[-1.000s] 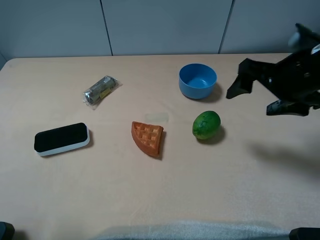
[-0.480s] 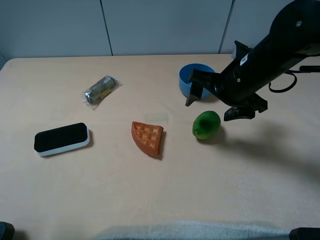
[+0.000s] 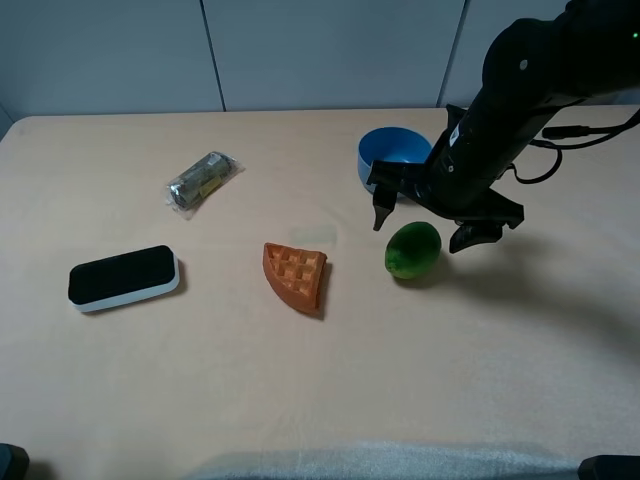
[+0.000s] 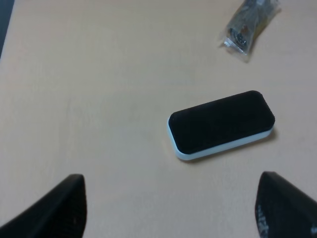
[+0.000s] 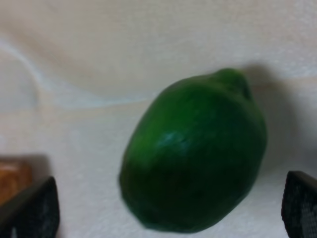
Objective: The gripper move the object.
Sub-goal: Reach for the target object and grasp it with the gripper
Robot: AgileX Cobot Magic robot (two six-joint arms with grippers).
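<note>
The green egg-shaped fruit lies on the beige table, right of centre. My right gripper hangs just above and behind it. It is open, with one finger on each side of the fruit. In the right wrist view the fruit fills the middle between the two black fingertips, and no contact shows. My left gripper is open and empty. It is high over the table's left side, near a black eraser.
A blue bowl stands just behind the right gripper. An orange waffle wedge lies left of the fruit. A black-and-white eraser and a wrapped packet lie at the left. Both also show in the left wrist view, the eraser and the packet.
My right arm swung in from the right edge to the fruit and came down. Its open fingers now stand on either side of it. The fruit has not moved.
</note>
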